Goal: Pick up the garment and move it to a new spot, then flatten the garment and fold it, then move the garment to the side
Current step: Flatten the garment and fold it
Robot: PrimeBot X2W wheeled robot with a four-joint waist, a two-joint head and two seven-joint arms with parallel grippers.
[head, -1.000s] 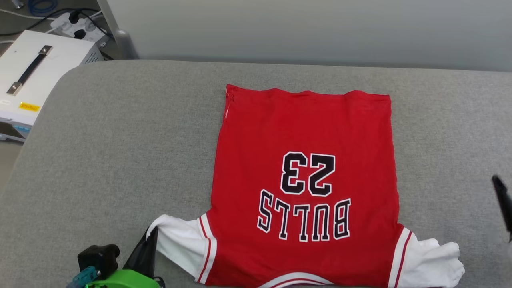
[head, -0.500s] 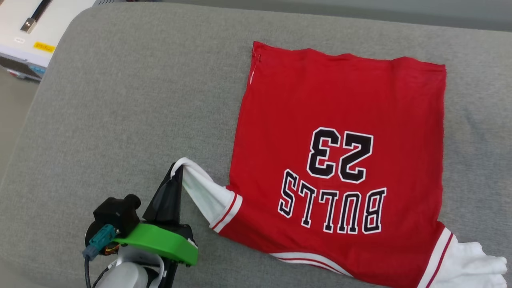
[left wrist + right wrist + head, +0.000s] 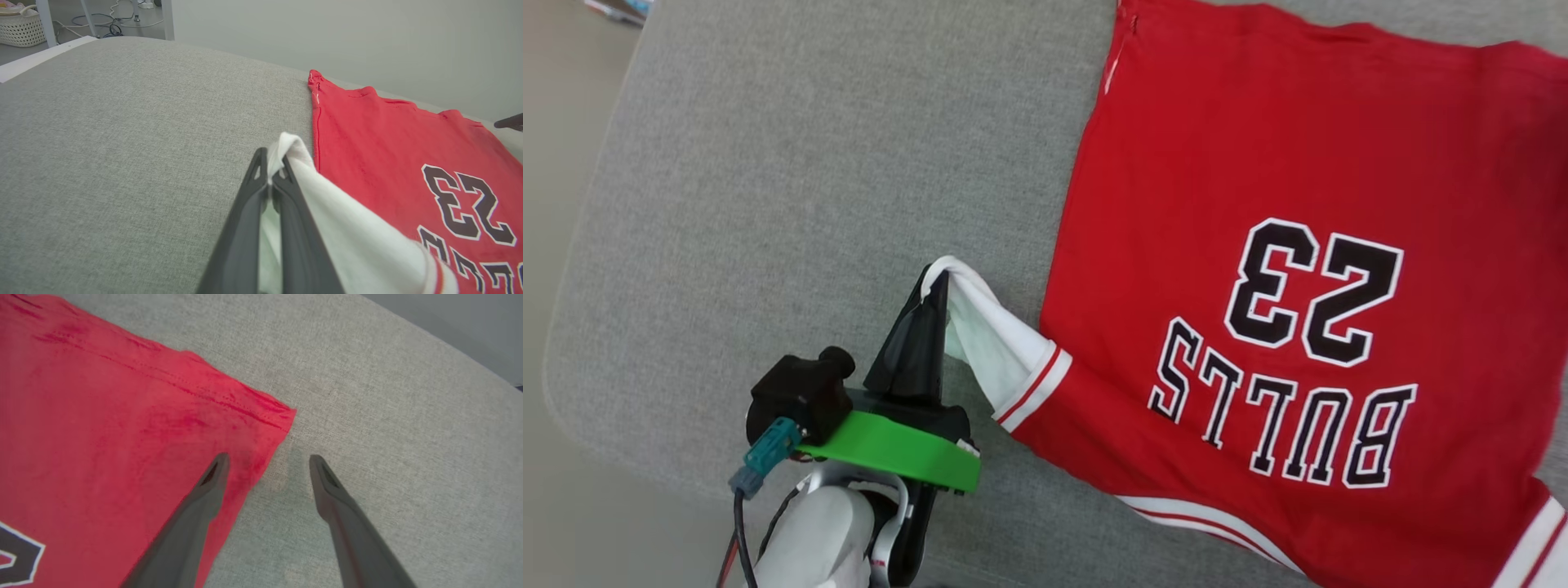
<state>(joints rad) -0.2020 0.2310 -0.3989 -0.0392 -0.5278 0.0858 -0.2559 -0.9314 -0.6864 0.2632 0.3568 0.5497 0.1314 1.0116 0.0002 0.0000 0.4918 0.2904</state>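
1. Grey pad [image 3: 768, 163] lies bare at the left of the head view, which is the room the sleeve can be drawn into.
2. Next comes the left gripper [image 3: 935, 282], its fingers pressed together and pinching the tip of the white sleeve [image 3: 1001, 351]. The sleeve is lifted off the pad into a taut little tent.
3. The step in hand, as I judge it, is flattening. To do it well, pull the sleeve outward, away from the red body and low over the pad, then lay it down flat. Pull gently, or the whole piece may slide and wrinkle.
4. Right of that gripper the garment [image 3: 1298, 163] lies print side up on the pad, its body mostly smooth and its lettering upside down in the head view. Only the sleeve joins it to the gripper.
5. Farthest right, the right gripper [image 3: 267, 461] has its fingers spread and holds nothing. It straddles the garment's side edge near a hem corner [image 3: 286, 412], one finger over red cloth and the other over bare pad. Whether the tips touch, I cannot tell. Pressing down there could anchor the cloth.
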